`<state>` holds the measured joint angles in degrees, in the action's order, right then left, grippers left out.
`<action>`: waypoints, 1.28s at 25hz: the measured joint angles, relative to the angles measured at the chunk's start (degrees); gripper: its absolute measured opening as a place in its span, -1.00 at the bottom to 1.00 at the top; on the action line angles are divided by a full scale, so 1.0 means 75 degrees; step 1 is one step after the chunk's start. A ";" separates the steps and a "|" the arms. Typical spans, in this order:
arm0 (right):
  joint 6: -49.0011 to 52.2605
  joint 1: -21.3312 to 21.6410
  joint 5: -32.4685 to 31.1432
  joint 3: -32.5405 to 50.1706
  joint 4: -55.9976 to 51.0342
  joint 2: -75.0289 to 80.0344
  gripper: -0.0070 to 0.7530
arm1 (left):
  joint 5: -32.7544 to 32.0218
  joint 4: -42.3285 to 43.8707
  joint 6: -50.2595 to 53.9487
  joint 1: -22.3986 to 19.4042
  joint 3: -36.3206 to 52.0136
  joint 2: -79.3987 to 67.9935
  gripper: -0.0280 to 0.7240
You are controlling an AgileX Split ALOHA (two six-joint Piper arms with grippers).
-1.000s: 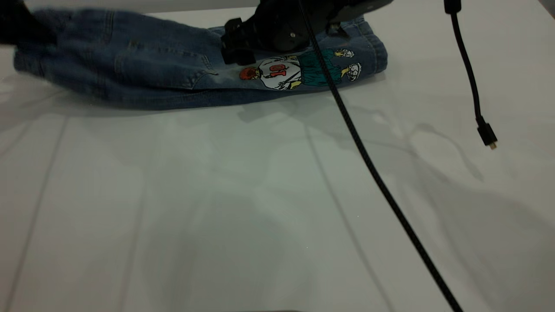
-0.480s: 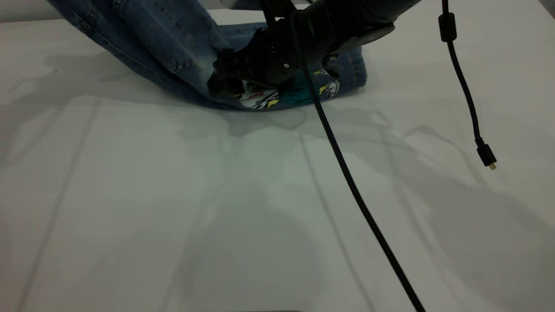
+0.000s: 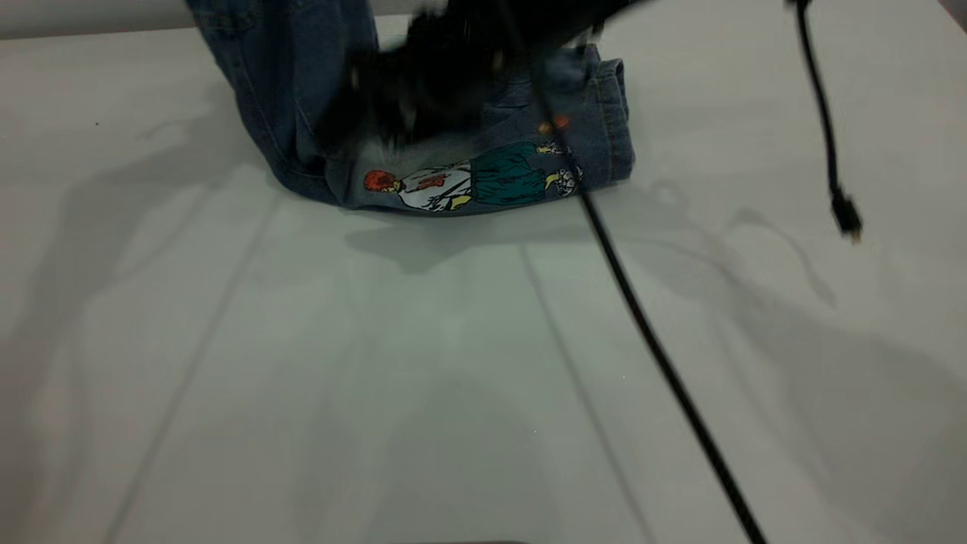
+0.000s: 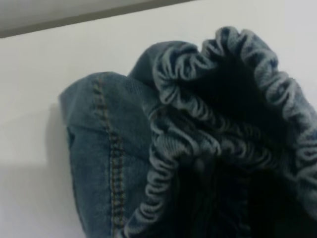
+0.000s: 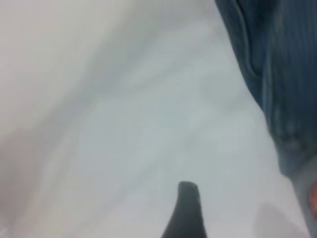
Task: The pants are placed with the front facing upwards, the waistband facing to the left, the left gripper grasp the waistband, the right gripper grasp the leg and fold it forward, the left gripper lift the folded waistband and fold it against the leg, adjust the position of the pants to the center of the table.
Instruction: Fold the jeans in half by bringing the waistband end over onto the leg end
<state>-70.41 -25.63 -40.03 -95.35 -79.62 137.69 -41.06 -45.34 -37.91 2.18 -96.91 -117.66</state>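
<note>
Progress: lengthwise fold looks done. The pants (image 3: 423, 151) lie doubled at upper centre of the exterior frame, printed leg (image 3: 483, 177) on the near side with the cartoon player showing.
Step in hand: judged to be the second fold. The waistband (image 4: 208, 134) end hangs raised off the surface (image 3: 378, 363), denim rising out of the frame's top edge at upper left of the garment.
Left to do: lay the waistband down against the leg, then shift the bundle toward mid-surface; it sits close to the far edge now.
Left end effector: not itself seen. Its wrist view is filled by the ruffled elastic band, close up and hanging open; probably clamped on it, but I cannot tell from these views.
Right end effector: dark blurred mass over the leg, upper centre of the exterior frame (image 3: 446, 75). One dark fingertip (image 5: 185, 208) shows at the lower edge of its wrist view above bare surface, denim off to the side. Spread of its fingers: cannot tell; seems to hold nothing.
</note>
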 joint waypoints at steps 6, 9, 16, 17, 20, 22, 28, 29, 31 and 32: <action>0.1770 0.0974 -0.0373 0.0000 0.1752 -0.0977 0.40 | 0.0054 0.0000 0.0000 0.0501 0.0000 0.0000 -0.81; 0.2623 0.1523 -0.0406 0.0000 0.2560 -0.1163 0.40 | 0.0218 0.0000 -0.0019 0.0818 0.0000 0.0000 -0.81; 0.3573 0.2254 -0.0651 0.0000 0.3579 -0.1373 0.40 | 0.0720 -0.0001 -0.0028 0.1682 0.0000 -0.0187 -0.81; 0.3601 0.2284 -0.0660 0.0000 0.3619 -0.1404 0.40 | 0.0792 -0.0001 -0.0028 0.1816 -0.0002 -0.0283 -0.81; 0.3635 0.2325 -0.0706 0.0000 0.3679 -0.1494 0.40 | 0.1165 -0.0023 -0.0073 0.2174 -0.0009 -0.0657 -0.81; 0.3640 0.2325 -0.0738 0.0000 0.3728 -0.1541 0.40 | 0.1420 -0.0067 -0.0269 0.2367 -0.0009 -0.0926 -0.81; 0.3649 0.2476 -0.0981 0.0000 0.3765 -0.1715 0.40 | 0.1838 -0.0158 -0.0854 0.2741 -0.0009 -0.1665 -0.76; 0.3658 0.2512 -0.1035 0.0000 0.3765 -0.1757 0.40 | 0.1838 -0.0211 -0.0891 0.2766 -0.0009 -0.1717 -0.71; 0.3734 0.2634 -0.1108 0.0000 0.3773 -0.1825 0.40 | 0.1831 -0.0394 -0.0910 0.2792 -0.0009 -0.1791 -0.55; 0.3785 0.2664 -0.1158 0.0000 0.3793 -0.1854 0.40 | 0.1831 -0.0491 -0.0926 0.2800 -0.0009 -0.1790 -0.44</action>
<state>-42.02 -5.65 -48.72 -95.35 -51.18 123.79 -27.32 -49.02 -44.86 23.19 -96.97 -131.08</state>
